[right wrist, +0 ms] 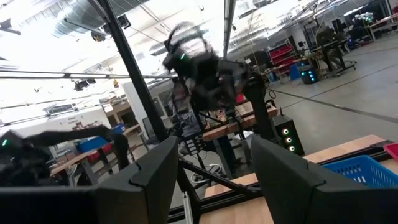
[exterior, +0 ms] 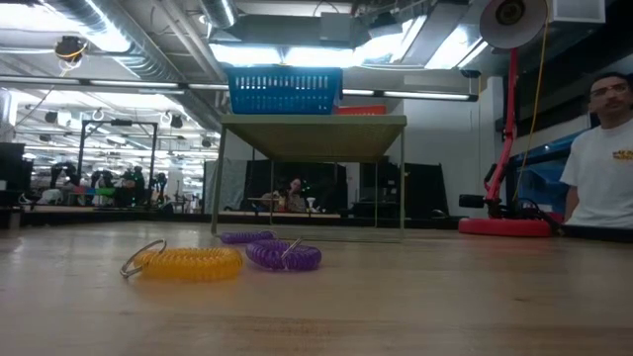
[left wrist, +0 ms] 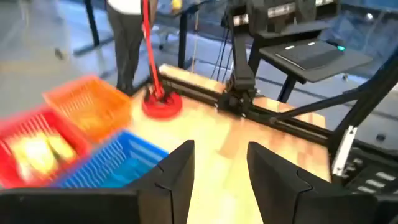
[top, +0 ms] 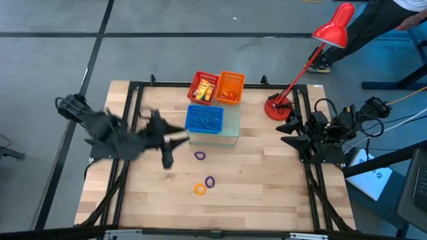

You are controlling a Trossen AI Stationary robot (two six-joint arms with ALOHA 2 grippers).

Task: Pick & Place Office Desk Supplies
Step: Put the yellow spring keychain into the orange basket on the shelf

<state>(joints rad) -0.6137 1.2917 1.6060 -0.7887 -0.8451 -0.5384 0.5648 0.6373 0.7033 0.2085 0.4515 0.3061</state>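
Seen from above, the left gripper (top: 175, 141), jaws released and empty, hovers beside the blue basket (top: 204, 119); two purple loops (top: 199, 155) and an orange loop (top: 199, 189) lie on the table (top: 267, 193). The right gripper (right wrist: 208, 180), parted, empty, waits at the right edge. At table height, the coiled loops rest well apart from the red lamp (exterior: 509, 119).

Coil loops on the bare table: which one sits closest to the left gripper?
The purple coil loop just in front of the raised blue mesh basket. The other purple loop and the orange-yellow loop lie together farther from the left gripper.
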